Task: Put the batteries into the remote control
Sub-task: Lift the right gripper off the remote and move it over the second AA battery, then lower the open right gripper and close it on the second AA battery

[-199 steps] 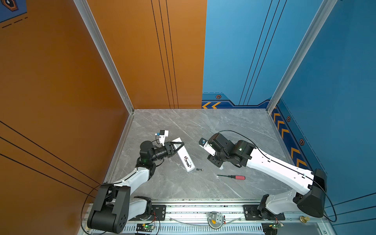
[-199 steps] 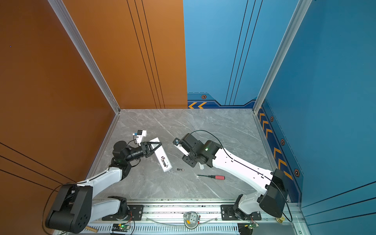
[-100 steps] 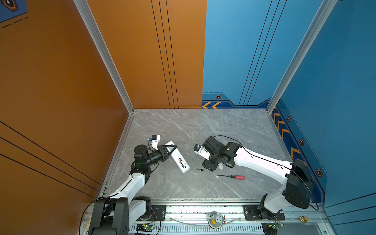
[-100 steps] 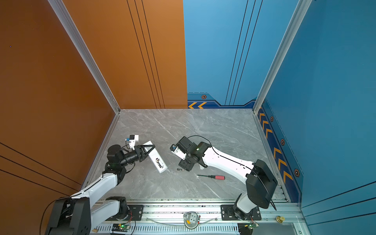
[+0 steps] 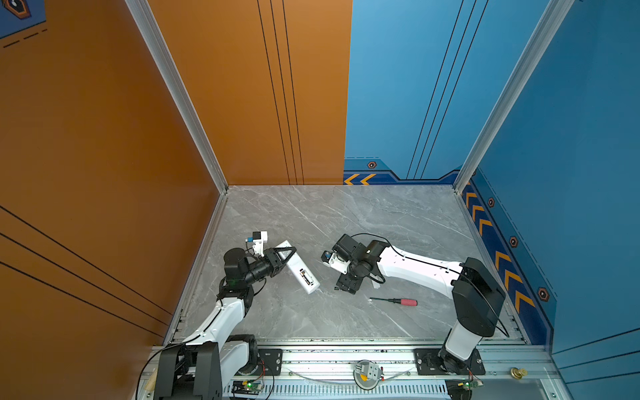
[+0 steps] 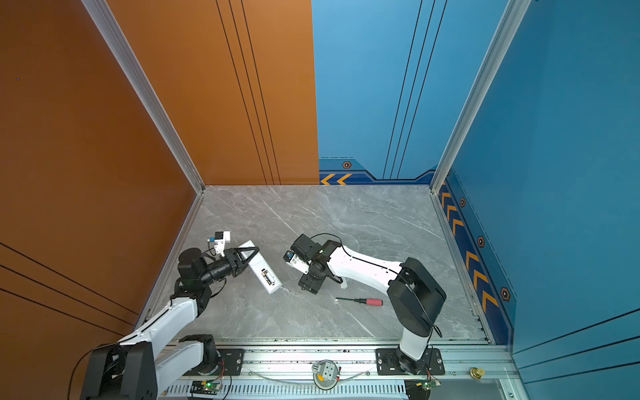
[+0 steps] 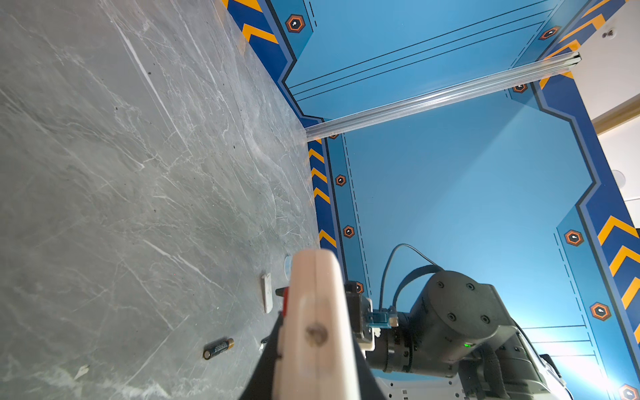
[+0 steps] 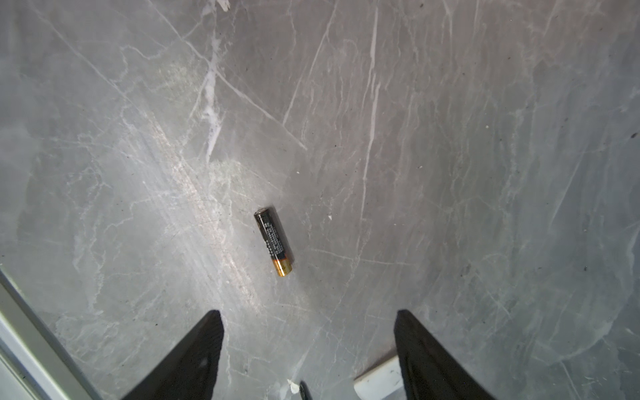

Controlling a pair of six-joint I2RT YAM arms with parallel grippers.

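Remote control (image 5: 300, 273): white, back uppermost, pinched near one end by left gripper (image 5: 286, 254), jaws pressed onto its sides. Bay open, with what looks like one cell (image 6: 266, 276) already seated, though too small to confirm.

Battery (image 8: 273, 241): lies loose on the grey table (image 8: 485, 138), gold end nearer the fingers, apart from the remote control. Hidden under the arm in both top views.

Right gripper (image 8: 306, 313): spread wide, empty, hovers above that battery.

Small white piece (image 7: 266, 292), perhaps the bay cover, and red-handled screwdriver (image 5: 394, 301): lie aside on the table.

Step in hand, by judgement: pickup of the loose battery. Next calls for descent, closing across its short width, then carriage to the open bay with polarity matched.
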